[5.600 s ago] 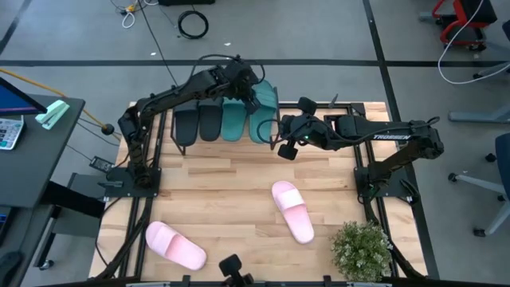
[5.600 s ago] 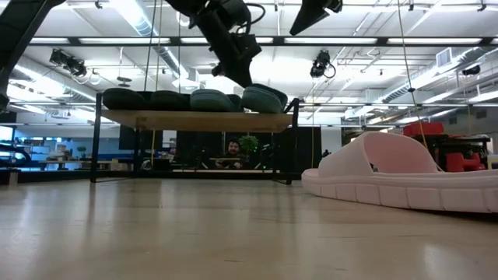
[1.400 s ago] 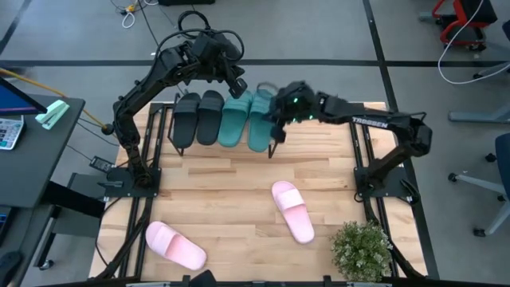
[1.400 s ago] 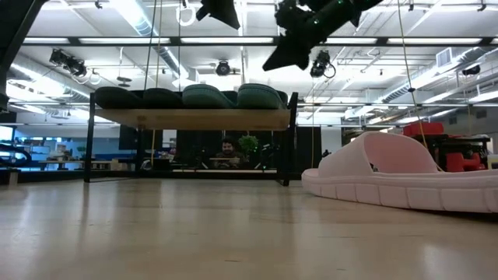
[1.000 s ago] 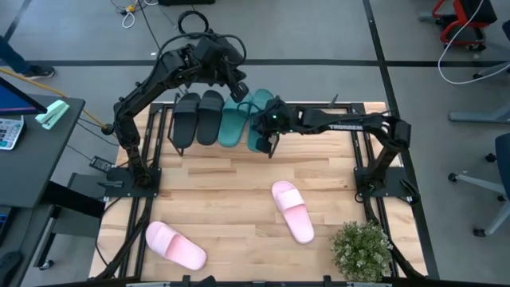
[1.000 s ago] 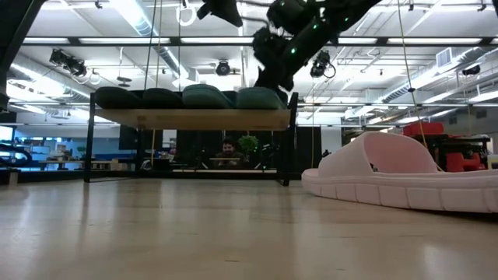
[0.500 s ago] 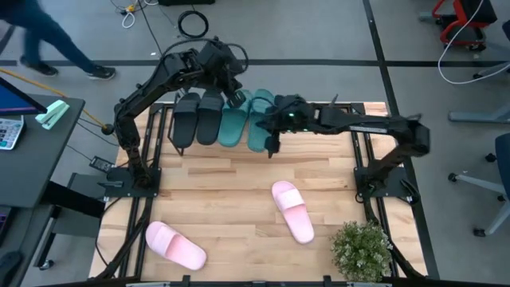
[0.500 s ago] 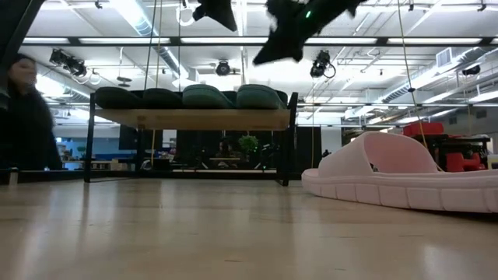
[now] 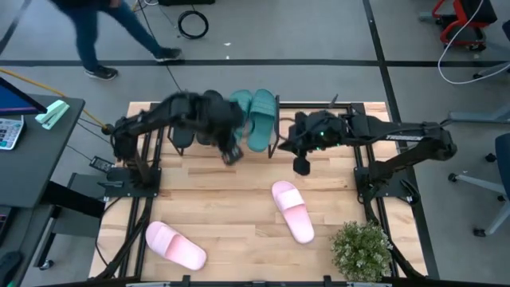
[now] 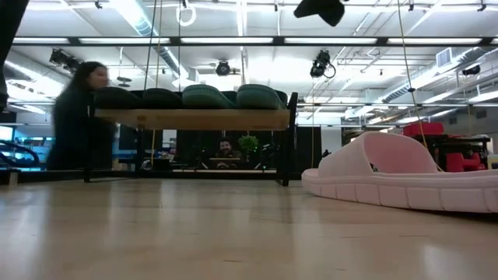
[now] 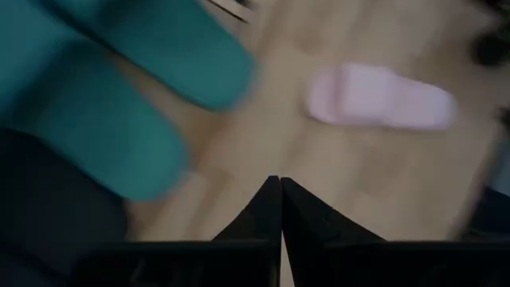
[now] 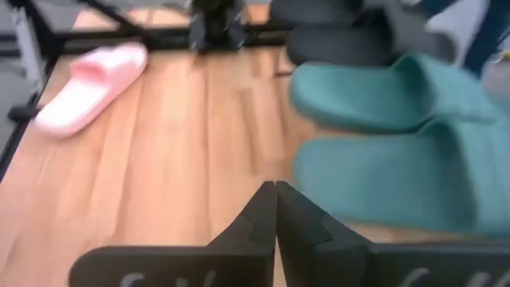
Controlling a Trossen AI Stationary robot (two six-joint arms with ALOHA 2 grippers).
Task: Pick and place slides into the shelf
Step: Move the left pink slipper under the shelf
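Now both tools pinched shut and empty, right tool (image 9: 301, 166) beside teal slides, left tool (image 9: 232, 155) beside shelf (image 10: 194, 118).

Robotics lab in an open industrial hall, grey concrete floor (image 9: 319, 32) with loose cables (image 9: 192, 22), red office chair (image 9: 462, 20) beyond the right arm, desk with monitor (image 9: 16, 100) beyond the left arm, ceiling strip lights (image 10: 156, 40), person (image 9: 103, 32) walking past.

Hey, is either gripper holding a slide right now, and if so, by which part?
Neither. The left gripper and right gripper are both shut on nothing.
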